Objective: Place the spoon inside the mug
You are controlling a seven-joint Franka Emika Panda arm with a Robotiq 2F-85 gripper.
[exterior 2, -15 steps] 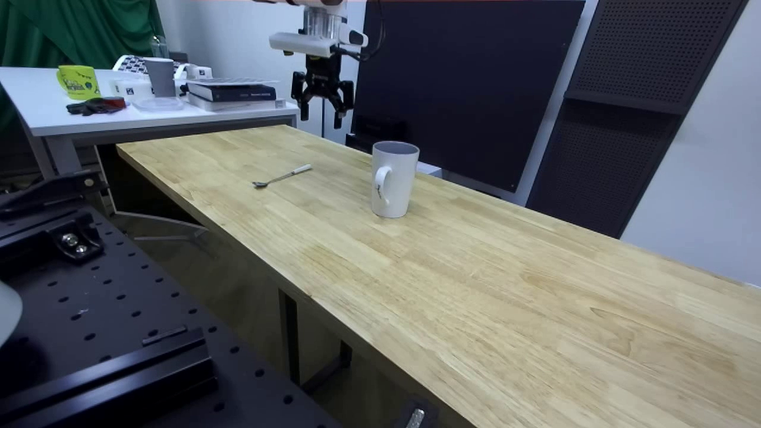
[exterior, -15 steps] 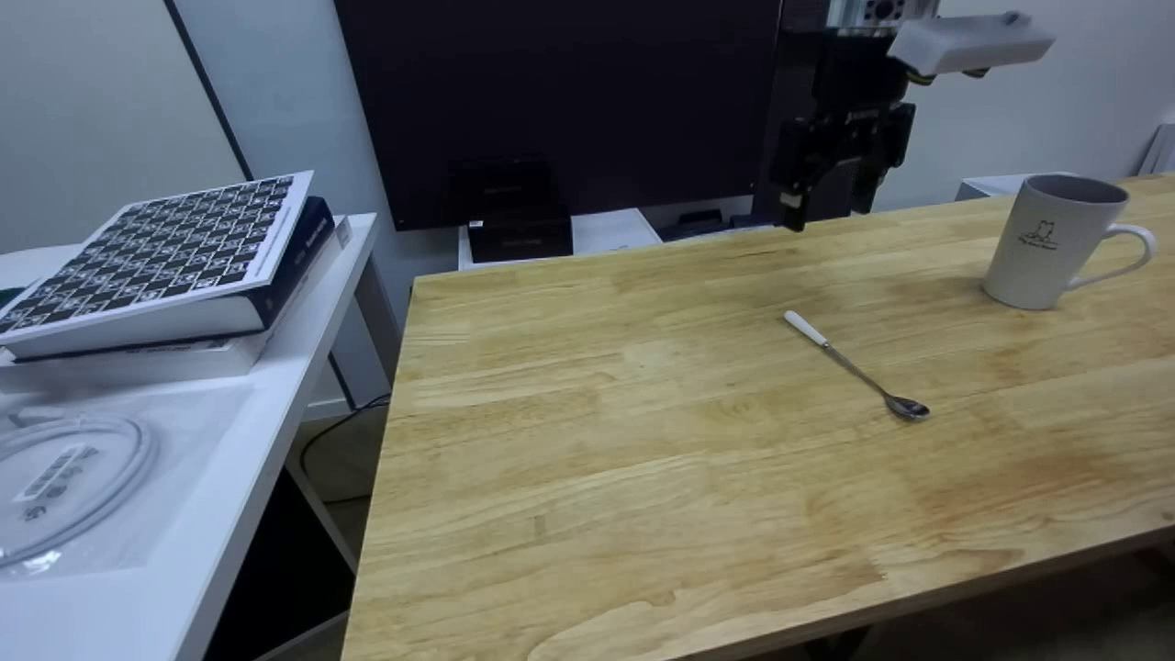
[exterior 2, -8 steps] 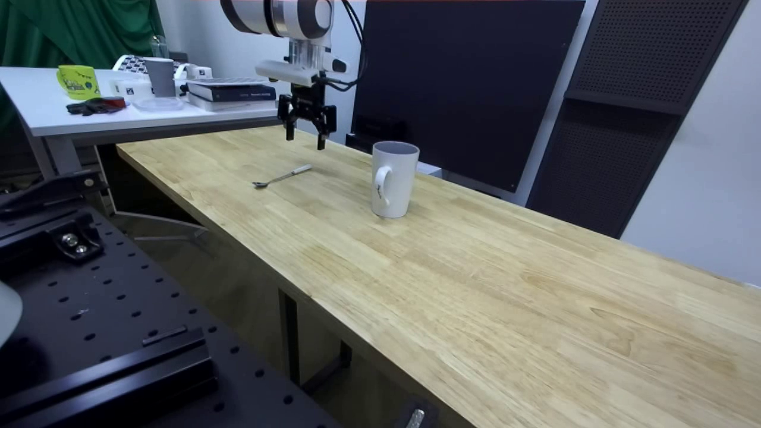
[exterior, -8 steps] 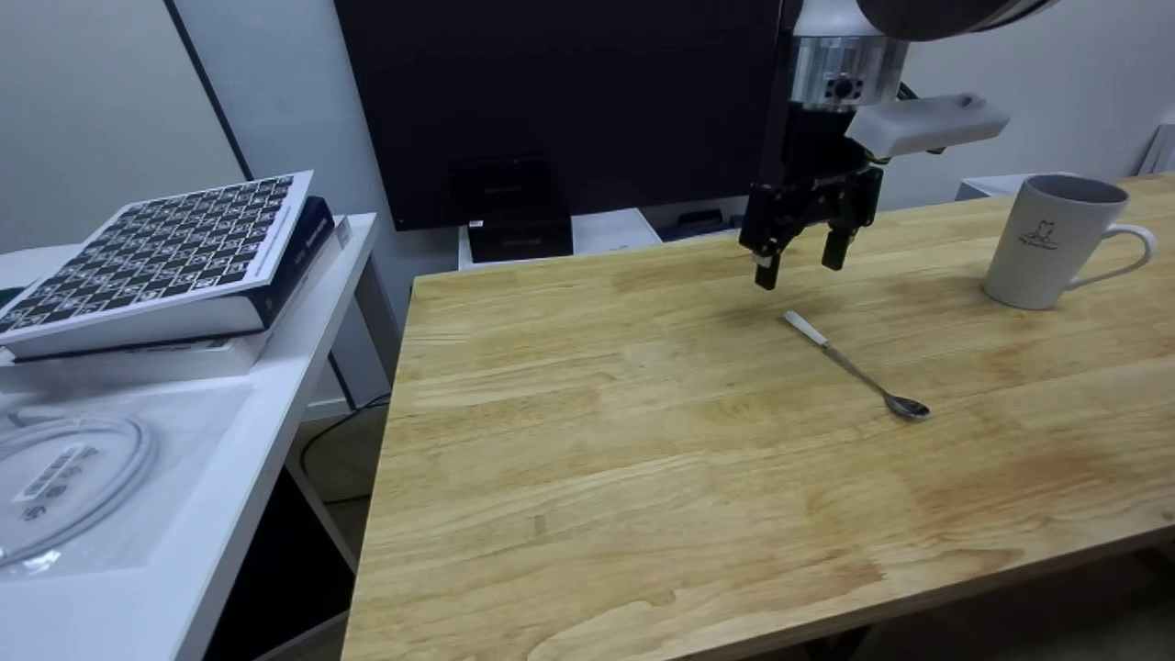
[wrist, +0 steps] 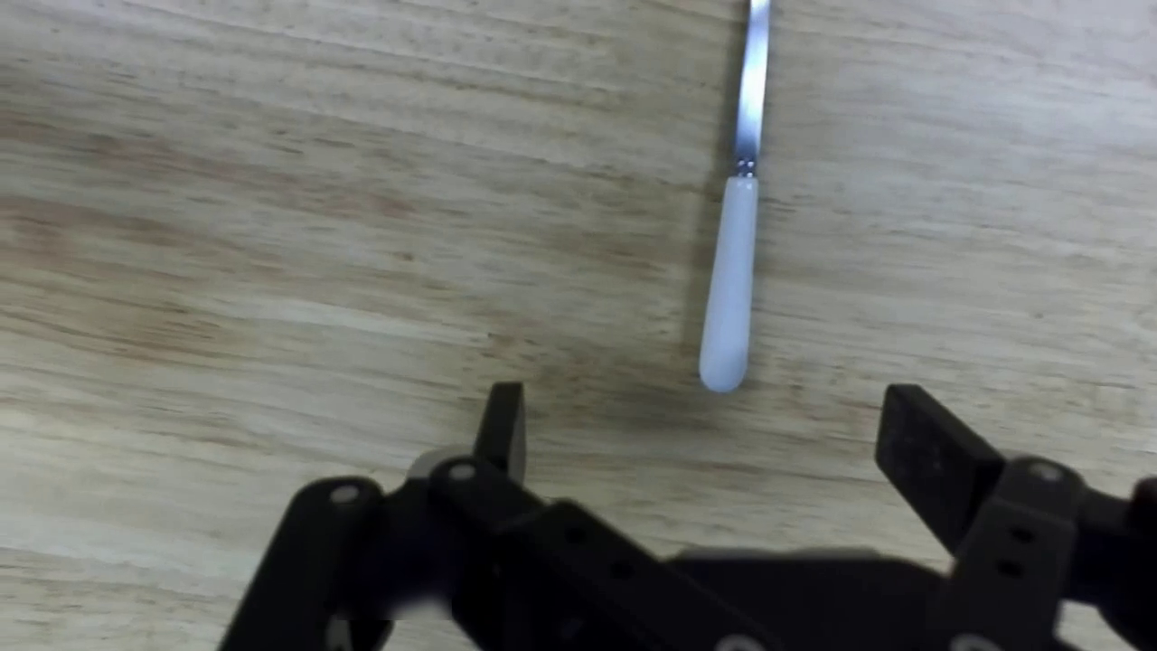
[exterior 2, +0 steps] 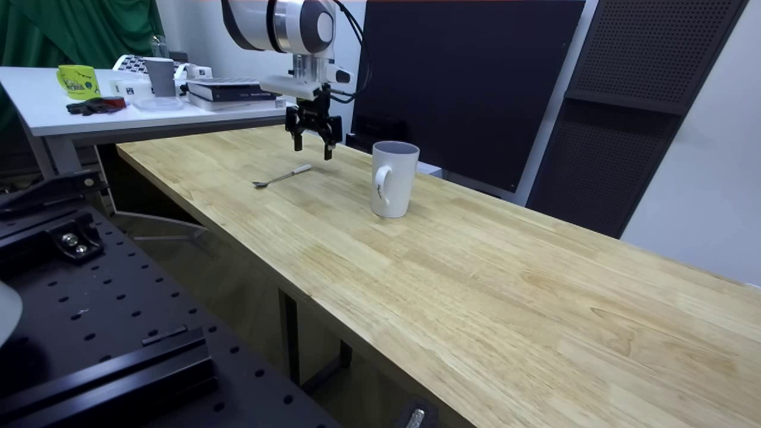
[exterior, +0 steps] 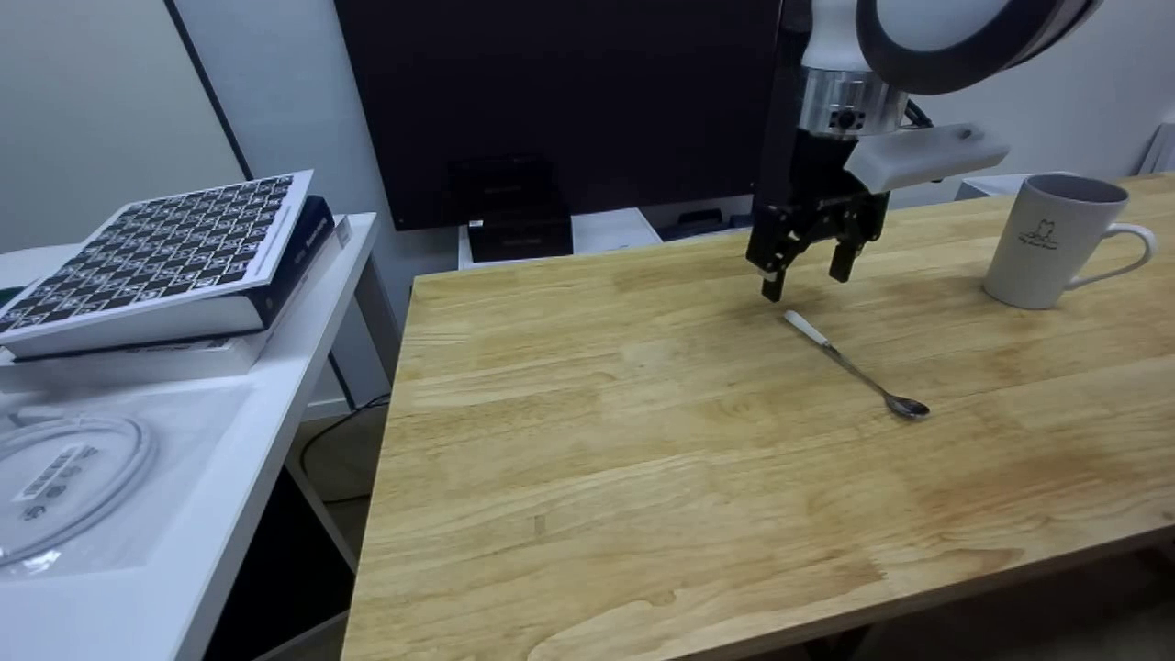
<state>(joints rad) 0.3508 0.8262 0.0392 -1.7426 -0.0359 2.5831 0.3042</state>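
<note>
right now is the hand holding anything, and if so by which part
Nothing is held. The hand is open, and the white-handled metal spoon lies on the wooden table, apart from the hand.

Shiny metal spoon point(wrist: 739, 208), matt mug point(exterior: 1046, 243), wd tbl point(exterior: 624, 459).

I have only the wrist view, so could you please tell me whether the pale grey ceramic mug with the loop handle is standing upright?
Observer: Yes, the pale grey ceramic mug stands upright on the light wooden table.
Operator: Thank you; where is the oval bowl of the slim, white-handled metal spoon?
Observer: It rests on the table, at the end farther from the black two-fingered gripper.
Operator: And is the gripper touching the table?
Observer: No, in both exterior views it hangs above the table.
</note>
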